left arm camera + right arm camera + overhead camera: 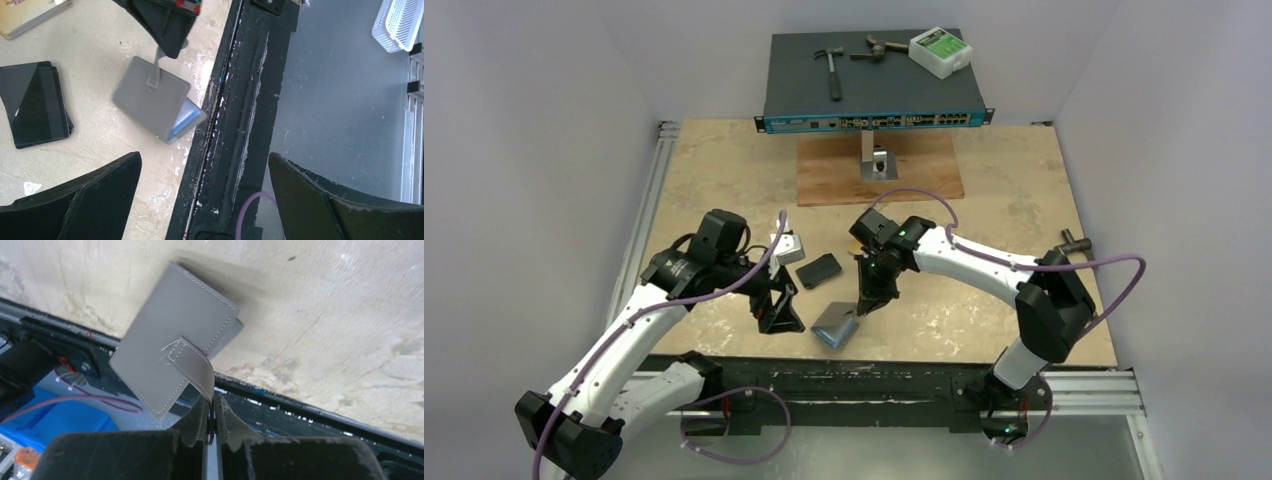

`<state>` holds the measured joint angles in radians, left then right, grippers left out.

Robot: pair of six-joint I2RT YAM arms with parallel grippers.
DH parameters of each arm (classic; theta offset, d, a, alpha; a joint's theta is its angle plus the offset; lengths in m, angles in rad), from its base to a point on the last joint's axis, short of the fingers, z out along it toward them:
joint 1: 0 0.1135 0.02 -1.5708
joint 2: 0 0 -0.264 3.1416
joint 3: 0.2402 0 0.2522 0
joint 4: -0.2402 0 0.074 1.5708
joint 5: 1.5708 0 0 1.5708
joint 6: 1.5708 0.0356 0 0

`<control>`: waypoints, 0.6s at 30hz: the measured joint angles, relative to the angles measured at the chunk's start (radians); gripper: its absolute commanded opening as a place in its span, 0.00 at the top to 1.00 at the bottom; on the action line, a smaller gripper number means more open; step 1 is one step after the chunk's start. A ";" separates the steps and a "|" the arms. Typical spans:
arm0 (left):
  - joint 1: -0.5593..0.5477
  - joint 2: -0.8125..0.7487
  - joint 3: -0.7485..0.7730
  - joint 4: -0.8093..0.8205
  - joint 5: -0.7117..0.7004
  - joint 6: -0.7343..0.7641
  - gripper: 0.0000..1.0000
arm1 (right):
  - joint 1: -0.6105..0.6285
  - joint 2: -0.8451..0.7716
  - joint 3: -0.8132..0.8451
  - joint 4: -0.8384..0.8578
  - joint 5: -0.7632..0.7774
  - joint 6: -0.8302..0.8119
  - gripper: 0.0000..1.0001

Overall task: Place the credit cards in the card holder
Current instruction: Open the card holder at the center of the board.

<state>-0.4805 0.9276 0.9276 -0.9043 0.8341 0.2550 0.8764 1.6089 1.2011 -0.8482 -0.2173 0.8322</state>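
Right hand (211, 407): pressed together, pinching the stitched strap (192, 367) of the card holder (170, 355). The grey cover hung from the strap just ahead of my fingertips, tilted up off the desk (984, 200).

Left hand (205, 157): spread wide, holding nothing, well above the desk's near edge.

- Holder lay between my two hands. It was directly under the right hand and just off to the right of the left hand, so the right was nearer and already had it.
- Its long axis ran on a diagonal, one corner pointing toward me. A strip of bluish lining showed along the lower side, so the mouth was only cracked open on the side facing the left hand.
- Edges: that near corner sat right at the black rail (235, 125) bordering the desk. No room to drag it closer; I judged any pull should go away from me.
- Black folding case (35, 102) lay beyond the left hand, apart from the holder, with bare desk between them.
- Credit cards (789, 246): pale flat pieces past the black case, nearer the right hand. Too small to count.
- Judgement: the left hand fetches and the right keeps the cover up.
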 measured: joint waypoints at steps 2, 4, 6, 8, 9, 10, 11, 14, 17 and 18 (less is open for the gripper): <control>-0.001 0.002 0.000 -0.011 0.000 0.027 0.00 | -0.024 0.027 -0.011 0.019 -0.019 -0.007 1.00; -0.005 0.005 0.000 -0.017 -0.001 0.056 0.00 | -0.039 0.050 -0.017 0.042 -0.036 -0.012 1.00; -0.012 0.008 0.000 -0.025 -0.005 0.082 0.00 | -0.045 0.059 -0.023 0.065 -0.047 -0.015 1.00; -0.019 0.012 -0.001 -0.031 -0.013 0.109 0.01 | -0.056 0.059 -0.036 0.082 -0.067 -0.020 1.00; -0.022 0.015 -0.003 -0.032 -0.017 0.124 0.01 | -0.064 0.057 -0.044 0.087 -0.080 -0.022 1.00; -0.024 0.017 -0.005 -0.033 -0.022 0.132 0.01 | -0.072 0.053 -0.051 0.088 -0.089 -0.023 1.00; -0.028 0.019 -0.010 -0.034 -0.029 0.144 0.01 | -0.080 0.046 -0.059 0.087 -0.092 -0.025 1.00; -0.039 0.031 -0.016 -0.031 -0.049 0.165 0.00 | -0.093 -0.010 -0.086 0.076 -0.097 -0.030 1.00; -0.051 0.043 -0.024 -0.021 -0.070 0.168 0.00 | -0.093 -0.097 -0.098 0.035 -0.095 -0.042 1.00; -0.053 0.047 -0.024 -0.015 -0.076 0.167 0.00 | -0.091 -0.121 -0.098 0.027 -0.090 -0.046 1.00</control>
<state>-0.5335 0.9749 0.9031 -0.9195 0.7582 0.4217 0.7853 1.4879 1.1034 -0.8211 -0.3073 0.7864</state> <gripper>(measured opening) 0.996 0.023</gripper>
